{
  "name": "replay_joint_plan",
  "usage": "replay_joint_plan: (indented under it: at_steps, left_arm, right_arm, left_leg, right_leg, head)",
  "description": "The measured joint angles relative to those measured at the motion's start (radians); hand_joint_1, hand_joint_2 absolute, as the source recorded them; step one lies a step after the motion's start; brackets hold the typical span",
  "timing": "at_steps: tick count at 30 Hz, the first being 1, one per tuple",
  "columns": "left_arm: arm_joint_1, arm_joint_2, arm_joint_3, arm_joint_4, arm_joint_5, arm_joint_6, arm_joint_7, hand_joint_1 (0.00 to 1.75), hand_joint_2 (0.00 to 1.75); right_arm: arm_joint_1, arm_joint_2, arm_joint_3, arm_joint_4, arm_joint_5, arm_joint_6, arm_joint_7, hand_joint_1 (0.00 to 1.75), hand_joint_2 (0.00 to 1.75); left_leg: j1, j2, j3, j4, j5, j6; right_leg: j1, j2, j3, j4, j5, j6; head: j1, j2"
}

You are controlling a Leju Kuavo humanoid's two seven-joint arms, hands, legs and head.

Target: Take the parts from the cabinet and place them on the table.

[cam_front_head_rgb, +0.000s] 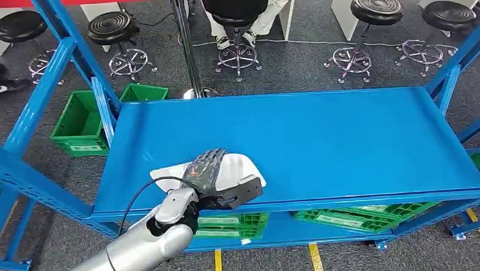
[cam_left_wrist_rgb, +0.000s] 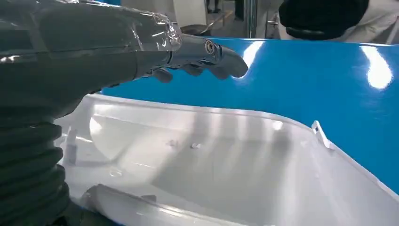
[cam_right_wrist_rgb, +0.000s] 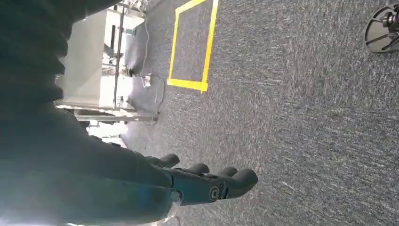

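Head view: the left hand (cam_front_head_rgb: 210,173) lies over a white moulded plastic part (cam_front_head_rgb: 242,169) near the blue metal shelf's (cam_front_head_rgb: 347,137) front-left edge; grip unclear. The right hand (cam_right_wrist_rgb: 207,181) hangs empty, fingers apart.

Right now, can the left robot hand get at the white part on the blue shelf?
Probably yes. The left robot hand already lies over the white part near the front of the shelf, fingers stretched above it, with nothing between them.

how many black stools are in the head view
5, all on the carpet behind the blue shelf: far left, left of the pole, centre with a person seated, right, far right. Others may lie outside the frame.
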Motion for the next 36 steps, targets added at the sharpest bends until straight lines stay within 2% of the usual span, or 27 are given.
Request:
replay_joint_plan:
  at_steps: [30,31,32,33,34,36]
  left_arm:
    - [0.036,-0.016,-0.002,-0.02,-0.017,-0.015,-0.026,0.0,1.75]
    - [0.036,-0.018,-0.001,-0.019,-0.018,-0.014,-0.027,0.17,1.75]
    - [0.036,-0.02,-0.001,-0.018,-0.018,-0.013,-0.029,0.17,1.75]
    - [0.036,-0.022,-0.001,-0.016,-0.018,-0.013,-0.03,1.55,1.75]
    - [0.036,-0.024,-0.001,-0.013,-0.018,-0.013,-0.031,1.75,1.75]
    - [0.036,-0.028,-0.001,-0.009,-0.017,-0.013,-0.036,1.75,1.75]
  right_arm:
    - [0.0,0.0,0.0,0.0,0.0,0.0,0.0,0.0,1.75]
    - [0.0,0.0,0.0,0.0,0.0,0.0,0.0,0.0,1.75]
    - [0.0,0.0,0.0,0.0,0.0,0.0,0.0,0.0,1.75]
    - [0.0,0.0,0.0,0.0,0.0,0.0,0.0,0.0,1.75]
    - [0.0,0.0,0.0,0.0,0.0,0.0,0.0,0.0,1.75]
    - [0.0,0.0,0.0,0.0,0.0,0.0,0.0,0.0,1.75]
  left_leg:
    - [0.0,-0.004,0.0,0.0,0.0,0.0]
    - [0.0,-0.004,0.0,0.0,0.0,0.0]
    - [0.0,-0.005,0.0,0.0,0.0,0.0]
    - [0.0,-0.005,0.0,0.0,0.0,0.0]
    - [0.0,-0.005,0.0,0.0,0.0,0.0]
    - [0.0,-0.005,0.0,0.0,0.0,0.0]
  right_leg:
    - [0.0,0.0,0.0,0.0,0.0,0.0]
    - [0.0,0.0,0.0,0.0,0.0,0.0]
    - [0.0,0.0,0.0,0.0,0.0,0.0]
    - [0.0,0.0,0.0,0.0,0.0,0.0]
    - [0.0,0.0,0.0,0.0,0.0,0.0]
    - [0.0,0.0,0.0,0.0,0.0,0.0]
  head:
    - [0.0,0.0]
    - [0.0,0.0]
    - [0.0,0.0]
    - [0.0,0.0]
    - [0.0,0.0]
    - [0.0,0.0]
